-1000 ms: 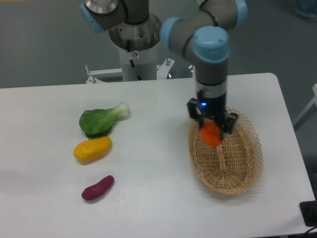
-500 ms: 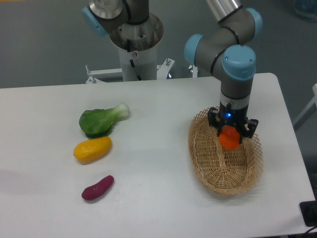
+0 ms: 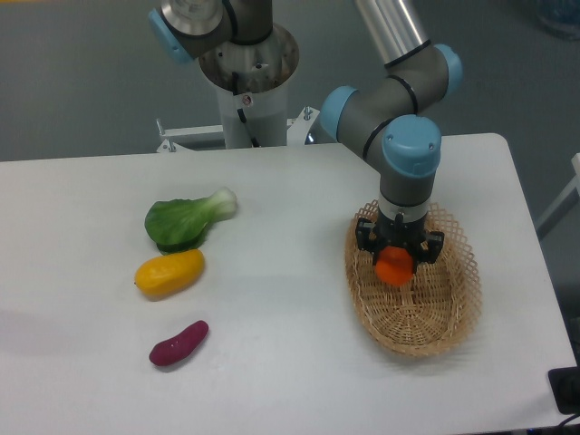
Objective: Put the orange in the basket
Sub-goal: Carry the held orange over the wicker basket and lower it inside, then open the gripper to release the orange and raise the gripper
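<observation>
My pincer (image 3: pixel 396 258) clamped on the round orange (image 3: pixel 394 266), no long axis to note, held over the inside of the basket (image 3: pixel 453 299), whose long axis runs toward the desk's (image 3: pixel 290 381) near-right edge; greens (image 3: pixel 186 219), yellow fruit (image 3: pixel 169 273), purple tuber (image 3: pixel 178 343) well apart left.

White bench (image 3: pixel 290 362), carrying four things: leafy green vegetable (image 3: pixel 186 218) at left, yellow-orange oblong fruit (image 3: pixel 169 273) just below it, purple sweet potato (image 3: pixel 178 343) nearer the front edge, wicker basket (image 3: pixel 450 319) well apart at right.
</observation>
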Robot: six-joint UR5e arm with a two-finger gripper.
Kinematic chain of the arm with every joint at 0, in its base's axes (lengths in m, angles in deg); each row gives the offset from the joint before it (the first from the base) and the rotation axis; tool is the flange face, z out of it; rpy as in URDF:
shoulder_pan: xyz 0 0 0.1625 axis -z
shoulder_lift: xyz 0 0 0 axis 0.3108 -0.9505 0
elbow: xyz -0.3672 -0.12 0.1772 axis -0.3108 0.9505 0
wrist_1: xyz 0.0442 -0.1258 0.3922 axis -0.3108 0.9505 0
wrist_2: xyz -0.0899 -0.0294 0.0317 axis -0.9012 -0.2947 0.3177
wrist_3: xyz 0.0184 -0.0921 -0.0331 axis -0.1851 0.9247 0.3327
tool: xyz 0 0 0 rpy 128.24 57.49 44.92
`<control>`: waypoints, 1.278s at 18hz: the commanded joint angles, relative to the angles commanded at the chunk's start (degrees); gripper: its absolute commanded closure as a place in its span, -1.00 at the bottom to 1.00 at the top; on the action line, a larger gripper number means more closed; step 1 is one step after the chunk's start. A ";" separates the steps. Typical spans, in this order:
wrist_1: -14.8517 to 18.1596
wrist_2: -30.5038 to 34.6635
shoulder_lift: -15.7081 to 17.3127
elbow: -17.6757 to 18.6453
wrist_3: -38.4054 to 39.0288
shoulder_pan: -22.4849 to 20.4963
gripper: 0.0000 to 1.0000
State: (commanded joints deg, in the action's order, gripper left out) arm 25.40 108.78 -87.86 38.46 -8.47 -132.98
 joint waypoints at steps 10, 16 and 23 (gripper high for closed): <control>-0.18 0.00 0.61 -2.81 -0.53 -0.17 -1.00; 0.09 0.00 1.32 -5.44 -0.62 -0.70 -1.00; 0.44 -0.44 2.90 -6.15 -4.22 -1.67 -1.00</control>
State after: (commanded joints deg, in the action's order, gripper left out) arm 25.84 108.35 -84.96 32.31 -12.69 -134.65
